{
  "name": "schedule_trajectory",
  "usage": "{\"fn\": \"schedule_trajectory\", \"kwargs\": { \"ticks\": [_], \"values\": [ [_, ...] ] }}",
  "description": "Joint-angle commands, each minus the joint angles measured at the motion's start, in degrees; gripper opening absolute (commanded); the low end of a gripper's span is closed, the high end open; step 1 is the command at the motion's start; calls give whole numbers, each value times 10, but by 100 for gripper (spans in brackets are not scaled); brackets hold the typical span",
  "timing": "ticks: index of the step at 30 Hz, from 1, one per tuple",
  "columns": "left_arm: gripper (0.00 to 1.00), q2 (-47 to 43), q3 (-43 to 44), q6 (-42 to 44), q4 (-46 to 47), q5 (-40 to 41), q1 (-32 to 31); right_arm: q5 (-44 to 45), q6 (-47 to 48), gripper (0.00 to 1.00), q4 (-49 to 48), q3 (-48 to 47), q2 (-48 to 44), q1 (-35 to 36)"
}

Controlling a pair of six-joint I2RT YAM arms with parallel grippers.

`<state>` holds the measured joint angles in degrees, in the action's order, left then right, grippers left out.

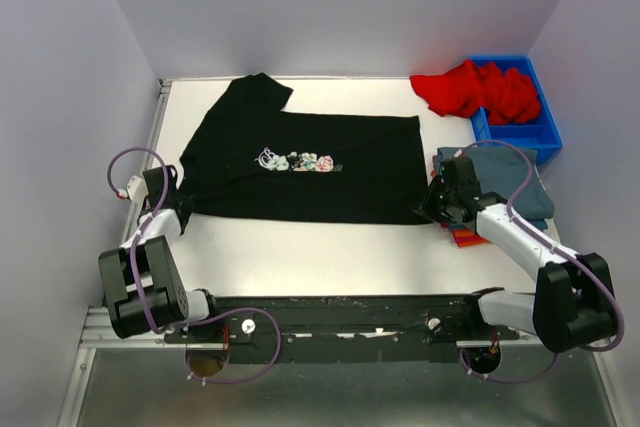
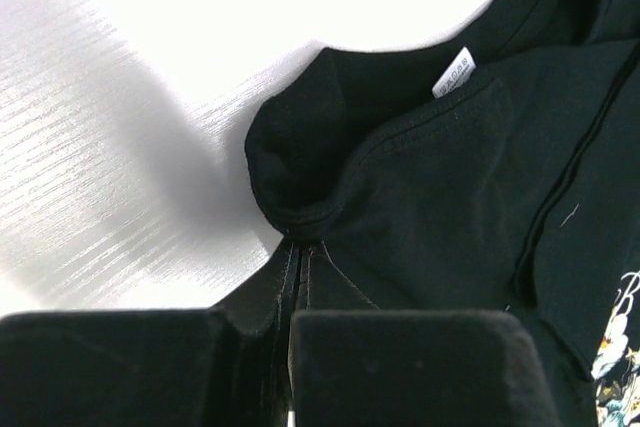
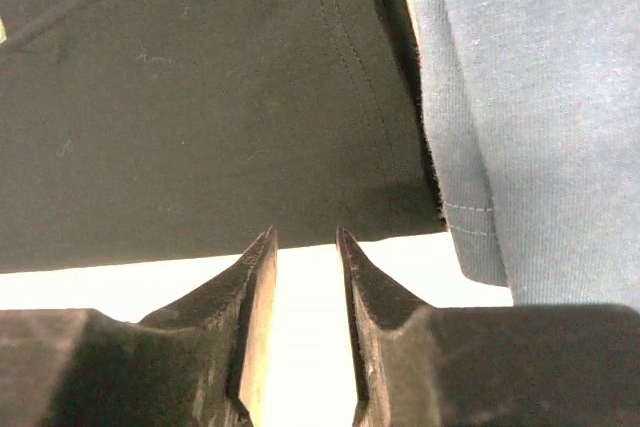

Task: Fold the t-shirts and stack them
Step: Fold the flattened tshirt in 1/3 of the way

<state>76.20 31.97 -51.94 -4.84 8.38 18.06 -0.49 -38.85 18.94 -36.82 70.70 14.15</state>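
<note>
Black t-shirt (image 1: 310,172): it lay spread on the white table (image 1: 320,257), print side up, with the collar end toward the left and one sleeve folded in at the far left.
Print: a small white, teal and pink design sat near the middle of the chest.
Left gripper (image 1: 182,209): it was at the near left corner of the black t-shirt. In the left wrist view the fingers (image 2: 400,367) were closed and pinched a fold of the black cloth at the collar.
Right gripper (image 1: 432,205): it was at the near right corner of the black t-shirt. In the right wrist view the jaws stood a little apart, with only bare table visible between them and no cloth held.
Slate-blue t-shirt (image 1: 515,182): it lay folded just beside the right edge of the black one.
Orange t-shirt (image 1: 465,238): only its edge showed under the slate-blue one.
Red t-shirt (image 1: 475,89): it lay crumpled at the far right, partly in the blue bin (image 1: 540,132) and partly on the table.
</note>
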Motion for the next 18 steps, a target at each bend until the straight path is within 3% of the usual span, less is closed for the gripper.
{"fn": "schedule_trajectory", "kwargs": {
  "ticks": [1, 18],
  "values": [
    [0, -24, -20, -1, -4, 5, 4, 20, -18, 41, 21, 10, -16, 0],
    [0, -70, -32, -3, 1, -4, 3, 88, -56, 52, 72, -32, 103, 12]
  ]
}}
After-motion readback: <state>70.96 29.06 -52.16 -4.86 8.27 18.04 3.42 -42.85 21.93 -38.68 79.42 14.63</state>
